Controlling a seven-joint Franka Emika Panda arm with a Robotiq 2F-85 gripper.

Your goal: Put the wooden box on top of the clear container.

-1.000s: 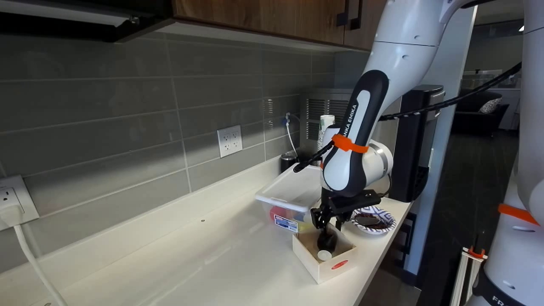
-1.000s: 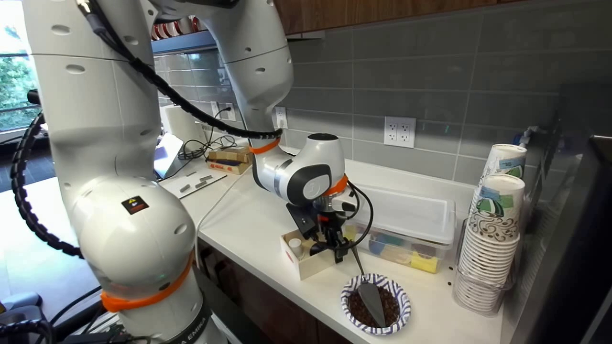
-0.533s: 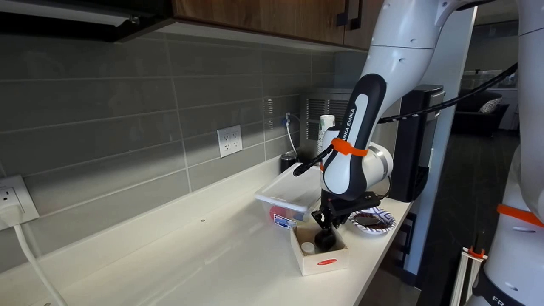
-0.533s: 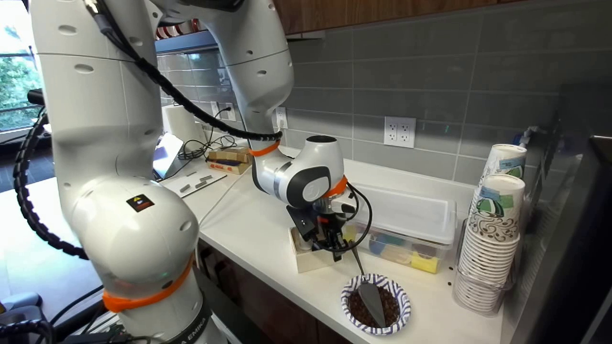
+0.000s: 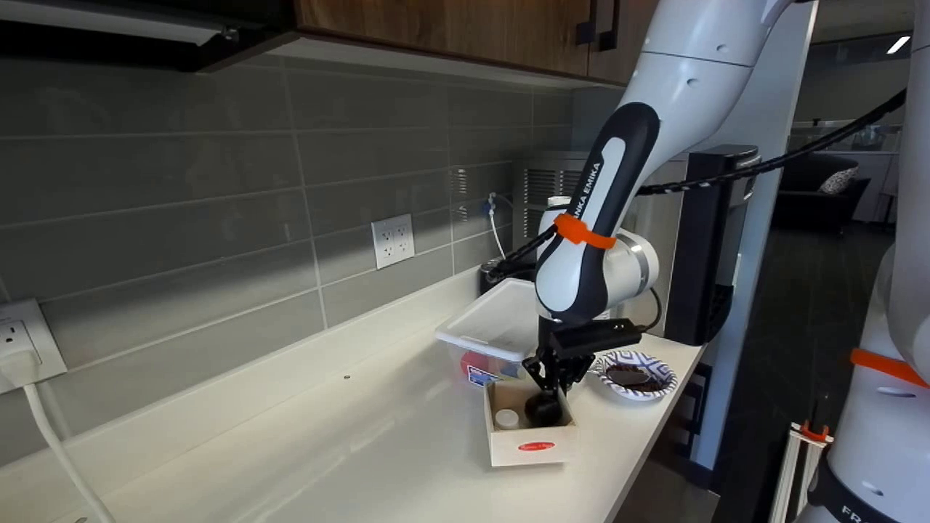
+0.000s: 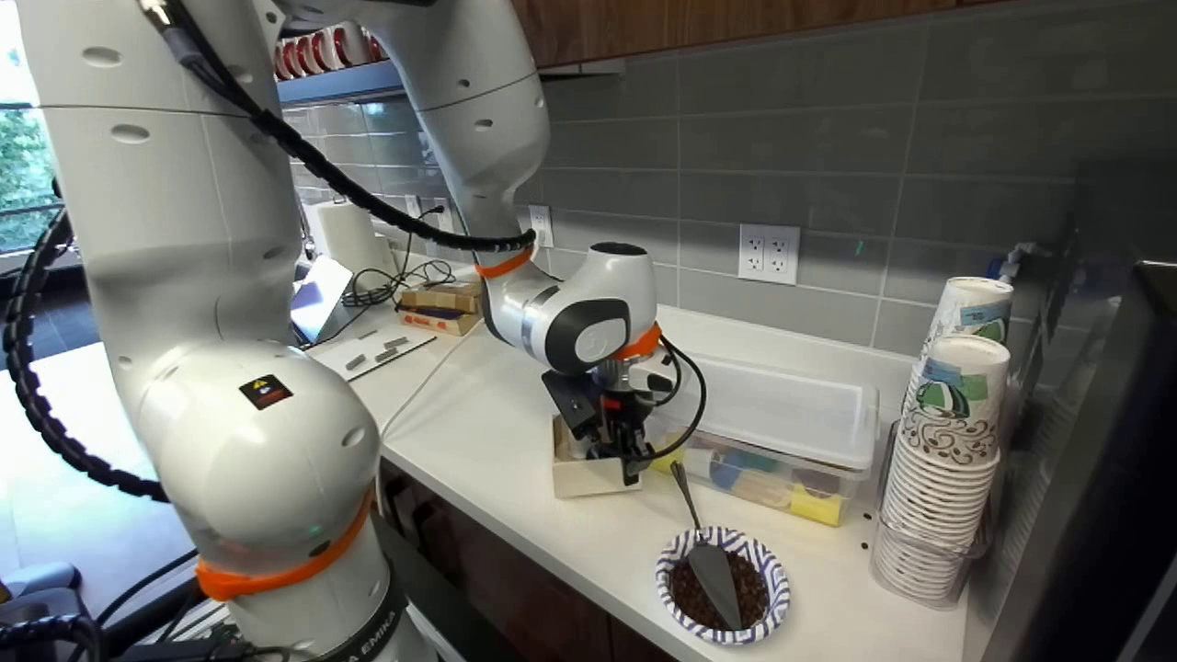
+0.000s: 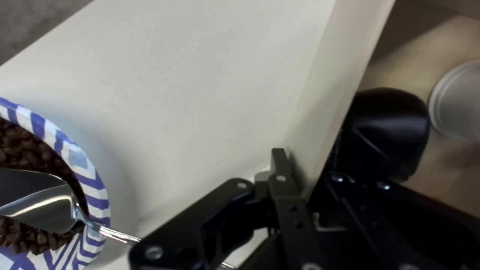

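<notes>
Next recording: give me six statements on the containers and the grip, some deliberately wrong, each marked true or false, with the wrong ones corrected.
1. The translucent plastic tub has its flat white lid on. True.
2. The fingers grip one wall of the pale open-topped wooden box. True.
3. That wooden box sits on the lid. False: it is held beside the tub.
4. The wooden box is empty. False: a black object and a round white object are inside.
5. A metal trowel-shaped server has its blade in the blue-and-white patterned paper bowl. True.
6. That bowl holds white rice. False: it holds dark brown beans.
</notes>
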